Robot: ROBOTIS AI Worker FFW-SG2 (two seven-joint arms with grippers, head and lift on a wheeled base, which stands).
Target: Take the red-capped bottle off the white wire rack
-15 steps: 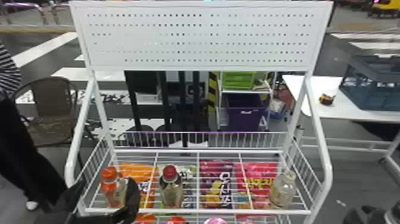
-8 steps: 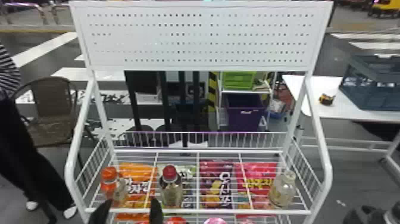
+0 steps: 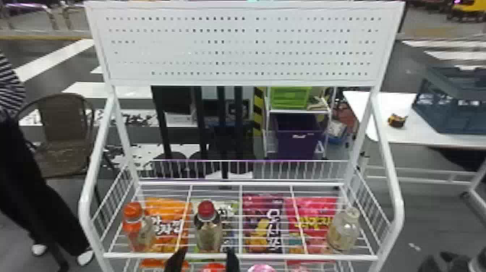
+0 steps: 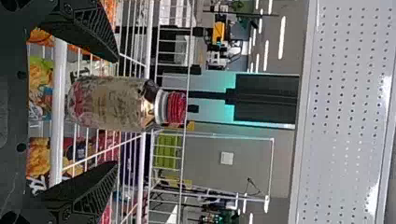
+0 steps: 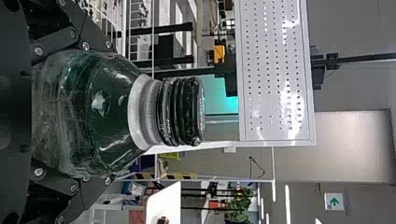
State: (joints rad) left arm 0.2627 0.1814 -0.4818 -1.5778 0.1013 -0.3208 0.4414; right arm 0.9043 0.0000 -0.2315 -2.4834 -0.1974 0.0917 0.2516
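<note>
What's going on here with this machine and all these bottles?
A robot seems to be after the red-capped bottle, which stands on the white wire rack. Its left gripper is open, fingers apart to either side of that bottle, and has not closed on it. Its right gripper holds a black-capped bottle.

Black left hand (image 3: 207, 250), tapering fingers (image 4: 95, 30) with fine ridges, black linkages (image 5: 54, 42), round silvery screws (image 5: 38, 50)

Red cap (image 3: 206, 209) (white rack (image 3: 242, 257), too).
</note>
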